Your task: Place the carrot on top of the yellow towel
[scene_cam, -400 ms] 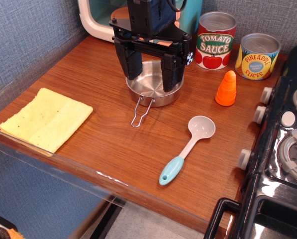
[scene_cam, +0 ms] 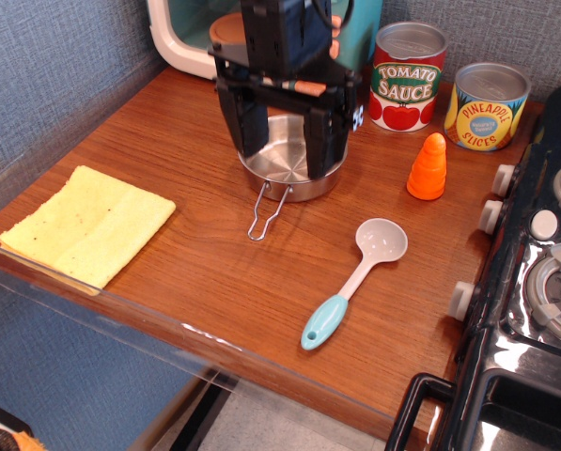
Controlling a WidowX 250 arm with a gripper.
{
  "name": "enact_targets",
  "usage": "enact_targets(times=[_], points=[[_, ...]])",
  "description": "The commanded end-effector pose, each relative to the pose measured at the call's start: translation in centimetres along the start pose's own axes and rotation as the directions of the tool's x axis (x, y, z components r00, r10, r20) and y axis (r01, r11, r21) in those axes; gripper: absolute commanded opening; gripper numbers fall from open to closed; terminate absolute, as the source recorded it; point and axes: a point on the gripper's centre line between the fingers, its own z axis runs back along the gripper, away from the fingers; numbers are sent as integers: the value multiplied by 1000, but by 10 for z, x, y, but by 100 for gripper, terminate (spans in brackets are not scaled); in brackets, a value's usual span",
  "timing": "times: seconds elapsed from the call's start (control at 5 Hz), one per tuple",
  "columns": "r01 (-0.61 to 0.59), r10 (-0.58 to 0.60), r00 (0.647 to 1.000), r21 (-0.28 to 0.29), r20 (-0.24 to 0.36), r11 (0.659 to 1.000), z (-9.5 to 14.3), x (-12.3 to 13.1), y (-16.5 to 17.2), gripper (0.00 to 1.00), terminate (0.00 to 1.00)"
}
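So the end effector point(scene_cam: 285, 132) hangs wide open and empty over the steel pan point(scene_cam: 289, 171); the ridged orange carrot point(scene_cam: 428, 167) stands upright on the bench point(scene_cam: 205, 254), well apart.

Hanging over the pan point(scene_cam: 289, 171), fingers point(scene_cam: 249, 120) straddling it; lying well left and nearer the table edge, the yellow towel point(scene_cam: 87, 224); standing right of the fingers, the carrot point(scene_cam: 428, 167); lying nearer-right, the spoon point(scene_cam: 353, 281)

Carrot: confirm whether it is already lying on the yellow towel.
No, the carrot stands upright on the bare wood near the cans, far across the table from the yellow towel.
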Motion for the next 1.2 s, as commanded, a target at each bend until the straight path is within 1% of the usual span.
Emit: enact_targets(times=[0.0, 0.2, 0.4, 0.6, 0.8, 1.0], points=[[-10, 5, 995, 55, 99, 998, -10, 68, -8, 100, 0], [-16, 7, 991, 64, 131, 998, -23, 106, -21, 100, 0], [-6, -3, 989, 63, 147, 998, -29, 124, -36, 100, 0], [-1, -6, 990, 44, 144, 999, -38, 131, -50, 100, 0], [-10, 6, 993, 36, 115, 999, -53, 135, -55, 100, 0], [-38, 32, 994, 57, 106, 998, -64, 141, -47, 100, 0]])
